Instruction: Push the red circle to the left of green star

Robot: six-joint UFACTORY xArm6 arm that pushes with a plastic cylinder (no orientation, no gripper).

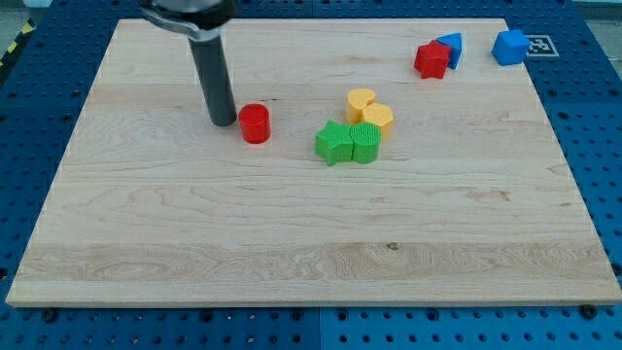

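Note:
The red circle (pixel 255 123) sits on the wooden board (pixel 292 233), left of centre. The green star (pixel 334 143) lies to its right and slightly lower, touching a green round block (pixel 365 142). My tip (pixel 223 122) rests on the board just left of the red circle, close to it with a small gap.
A yellow heart (pixel 361 101) and a yellow hexagonal block (pixel 378 119) sit just above the green blocks. A red block (pixel 431 59) and a blue block (pixel 451 46) touch near the top right. Another blue block (pixel 509 46) lies at the top right edge.

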